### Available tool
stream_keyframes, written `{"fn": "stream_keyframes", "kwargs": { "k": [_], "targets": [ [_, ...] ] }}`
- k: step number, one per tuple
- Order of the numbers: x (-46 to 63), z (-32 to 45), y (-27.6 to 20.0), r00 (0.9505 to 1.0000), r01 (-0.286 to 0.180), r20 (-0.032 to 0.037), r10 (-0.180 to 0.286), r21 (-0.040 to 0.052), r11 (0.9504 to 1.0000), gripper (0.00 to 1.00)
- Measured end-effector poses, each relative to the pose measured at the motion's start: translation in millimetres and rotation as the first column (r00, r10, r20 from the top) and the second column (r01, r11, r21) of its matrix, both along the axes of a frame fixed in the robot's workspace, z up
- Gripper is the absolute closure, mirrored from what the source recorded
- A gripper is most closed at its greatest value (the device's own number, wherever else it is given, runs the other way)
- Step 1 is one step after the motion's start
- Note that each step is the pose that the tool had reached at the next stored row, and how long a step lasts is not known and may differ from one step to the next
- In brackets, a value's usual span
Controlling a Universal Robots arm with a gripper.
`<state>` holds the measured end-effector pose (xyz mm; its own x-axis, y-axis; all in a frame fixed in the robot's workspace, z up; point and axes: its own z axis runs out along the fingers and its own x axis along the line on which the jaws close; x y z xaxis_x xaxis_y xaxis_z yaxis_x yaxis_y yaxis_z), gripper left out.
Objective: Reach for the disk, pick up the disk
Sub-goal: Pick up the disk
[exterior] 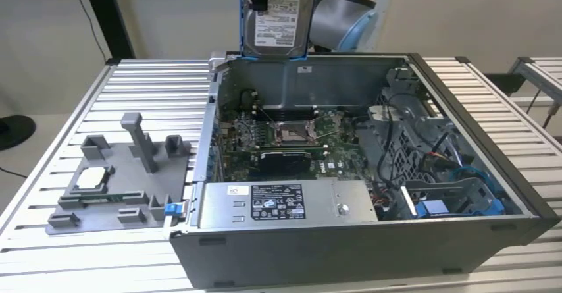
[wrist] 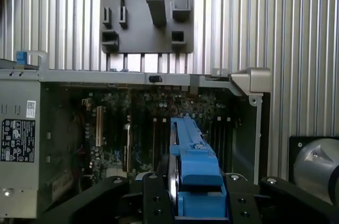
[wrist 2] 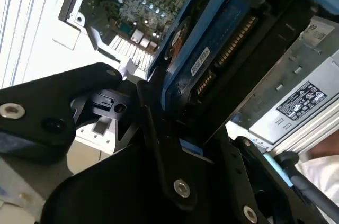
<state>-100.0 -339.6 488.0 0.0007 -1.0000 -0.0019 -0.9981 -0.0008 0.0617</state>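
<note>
The disk point(exterior: 279, 18), a silver drive with a white label in a blue bracket, hangs upright in the air above the back wall of the open computer case point(exterior: 527, 207). In the first wrist view my gripper point(wrist: 196, 195) is shut on the disk point(wrist: 192, 160), with a black finger point(wrist: 153, 197) on either side of the blue bracket. The second wrist view shows the disk's underside and connector point(wrist 2: 222, 49) clamped against a black finger point(wrist 2: 164, 144). The motherboard point(exterior: 290, 138) lies well below the disk.
A grey fixture point(exterior: 114, 187) with posts and a small silver chip point(exterior: 92, 180) lies on the slatted table point(exterior: 149, 82) at the exterior view's left. Inside the case are a power supply point(exterior: 281, 204), cables and a blue caddy point(exterior: 439, 207). The arm point(exterior: 347, 10) stands behind the case.
</note>
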Motion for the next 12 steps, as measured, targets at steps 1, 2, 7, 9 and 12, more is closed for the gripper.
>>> {"fn": "stream_keyframes", "kwargs": {
  "k": [1,2,7,9,12],
  "targets": [
    [3.7,0.1,-0.1,1.0,0.0,-0.0003,0.0,0.0,1.0,1.0],
    [7.6,0.3,-0.2,1.0,0.0,-0.0005,0.0,-0.0001,1.0,1.0],
    [29.5,0.9,-1.0,1.0,0.0,-0.0008,0.0,0.0,1.0,1.0],
    [36.8,1.0,-1.2,1.0,0.0,-0.0009,0.0,-0.0001,1.0,1.0],
    [48.6,1.0,-1.7,1.0,0.0,-0.001,0.0,-0.0001,1.0,1.0]
  ]
}}
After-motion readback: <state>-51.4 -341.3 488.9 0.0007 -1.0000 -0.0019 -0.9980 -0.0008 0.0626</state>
